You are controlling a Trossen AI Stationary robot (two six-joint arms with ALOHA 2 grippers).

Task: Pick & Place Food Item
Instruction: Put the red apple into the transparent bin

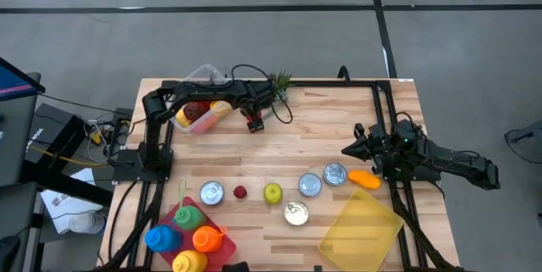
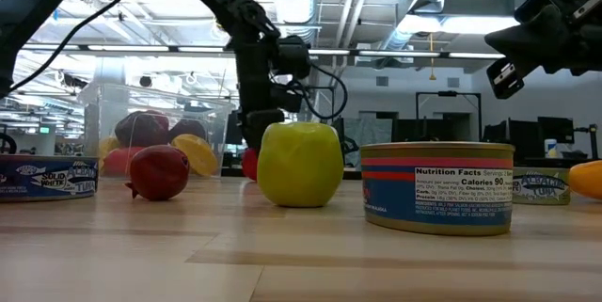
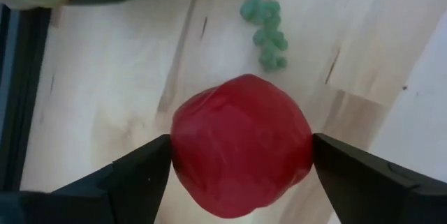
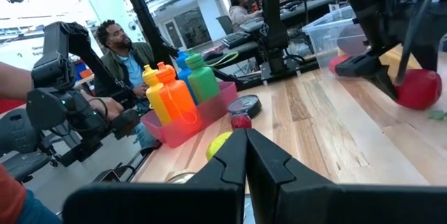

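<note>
Lighting was bright and even, from ceiling strip lights (image 2: 282, 53) overhead; shadows on the table (image 1: 339, 128) were soft. Low view blew out around the fixtures. Left wrist view was soft: red fruit (image 3: 241, 144) close and blurred. Right wrist background was washed out near the top.

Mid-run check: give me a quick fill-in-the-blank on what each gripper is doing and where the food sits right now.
1. The left gripper is closing on a ____ round food item.
2. The right gripper holds nothing and is ____.
3. The clear container holding other food sits near the ____ arm.
4. In the low view, the yellow-green apple stands between a small red fruit and a ____.

Missing words: red; shut; left; can
</note>
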